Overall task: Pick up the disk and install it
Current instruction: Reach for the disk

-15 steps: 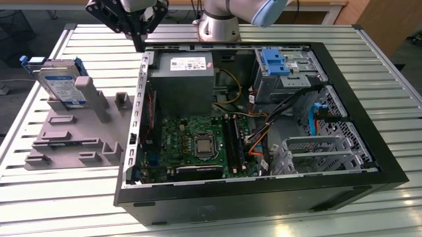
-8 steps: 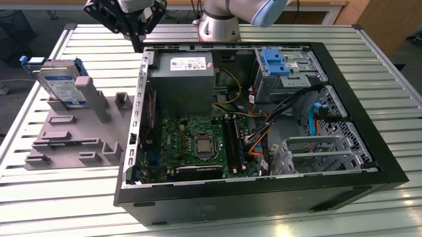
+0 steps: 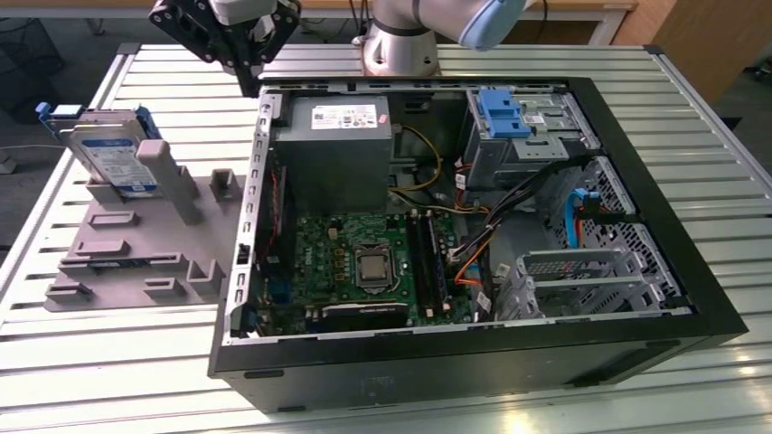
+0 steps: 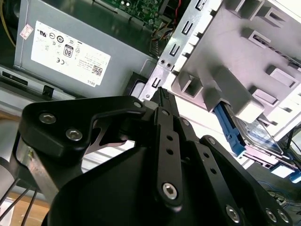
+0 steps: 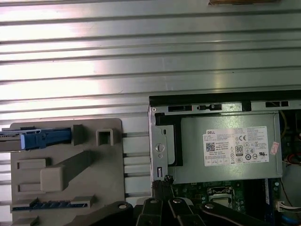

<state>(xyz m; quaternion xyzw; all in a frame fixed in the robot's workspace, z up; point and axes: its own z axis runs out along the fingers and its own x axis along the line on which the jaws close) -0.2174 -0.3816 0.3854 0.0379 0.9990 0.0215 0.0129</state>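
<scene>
Nothing of the job looks done yet: the disk stands on edge, leaning in the grey holder near the far corner of the table on the exterior view's left. It is untouched and well apart from the open computer case it has to go into. The hand hangs above the table's far edge, between holder and case, its fingers pinched together on nothing, so I'd say both the picking up and the fitting are left to do.
</scene>
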